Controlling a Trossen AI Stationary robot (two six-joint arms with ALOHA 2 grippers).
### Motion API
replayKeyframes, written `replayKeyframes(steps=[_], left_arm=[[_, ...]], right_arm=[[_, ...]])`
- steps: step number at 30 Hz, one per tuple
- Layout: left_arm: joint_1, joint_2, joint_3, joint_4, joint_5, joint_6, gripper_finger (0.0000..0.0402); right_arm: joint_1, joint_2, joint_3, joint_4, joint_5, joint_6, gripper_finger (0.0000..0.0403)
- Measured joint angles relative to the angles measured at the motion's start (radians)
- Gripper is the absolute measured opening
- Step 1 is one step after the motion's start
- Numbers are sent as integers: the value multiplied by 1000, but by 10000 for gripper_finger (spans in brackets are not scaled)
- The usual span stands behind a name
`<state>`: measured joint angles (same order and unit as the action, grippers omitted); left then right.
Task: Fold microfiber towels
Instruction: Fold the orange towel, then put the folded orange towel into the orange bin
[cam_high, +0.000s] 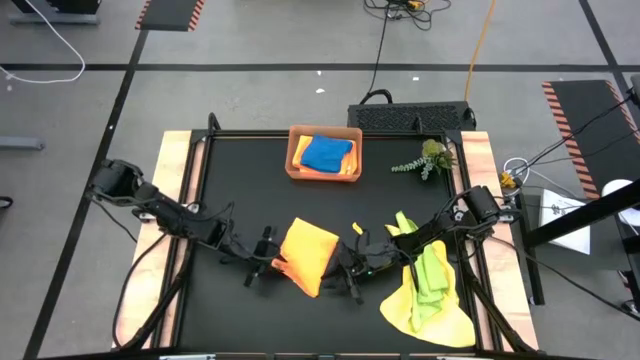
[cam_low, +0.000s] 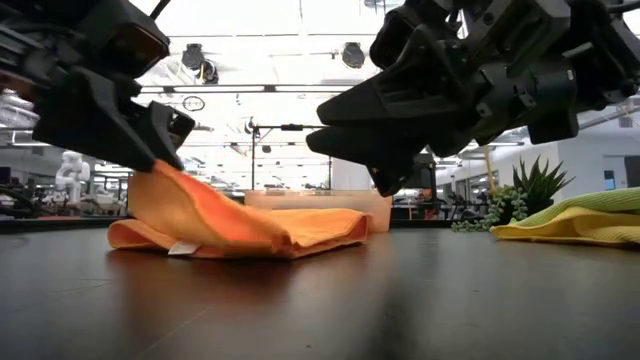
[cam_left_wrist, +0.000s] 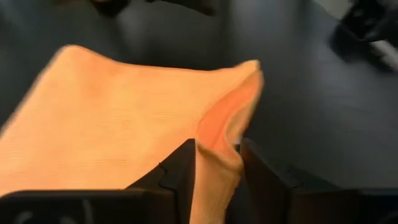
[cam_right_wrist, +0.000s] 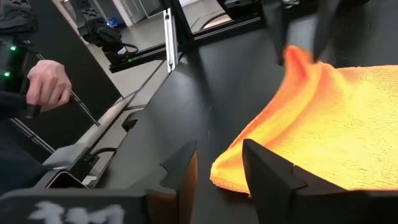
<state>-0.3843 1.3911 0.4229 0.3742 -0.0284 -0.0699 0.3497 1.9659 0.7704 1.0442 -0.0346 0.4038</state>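
Observation:
An orange microfiber towel (cam_high: 306, 254), folded over, lies on the black table between my two grippers. Its left corner (cam_low: 160, 178) stands up off the table between the parted fingers of my left gripper (cam_left_wrist: 217, 177). My right gripper (cam_right_wrist: 217, 165) is open and hangs just above the towel's right end (cam_low: 345, 222), apart from it. A blue towel (cam_high: 326, 152) lies on others in the orange-brown tray (cam_high: 293, 160). A yellow towel (cam_high: 415, 312) and a lime green one (cam_high: 432, 272) lie heaped at the right. My left gripper has its fingers apart on either side of the orange towel's raised corner (cam_left_wrist: 219, 146). The folded cloth leans against the inner side of one finger (cam_left_wrist: 185, 168). The fingers slant down from the table's left. The rest of the towel lies on the table.
A green plant sprig (cam_high: 426, 160) lies at the far right, beside the tray. The yellow and green heap reaches under my right arm. In the right wrist view a person's hand (cam_right_wrist: 46, 87) holds a handle beyond the table's edge.

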Motion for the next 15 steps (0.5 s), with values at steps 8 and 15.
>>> replayKeyframes(steps=[8,15], left_arm=[[-27,-17,3,24,-5,-38,137],[30,-108,63,-60,-35,-10,136]], right_arm=[[-47,-31,-3,-35,27,10,130],[-149,-153,-3,-264,113,19,130]])
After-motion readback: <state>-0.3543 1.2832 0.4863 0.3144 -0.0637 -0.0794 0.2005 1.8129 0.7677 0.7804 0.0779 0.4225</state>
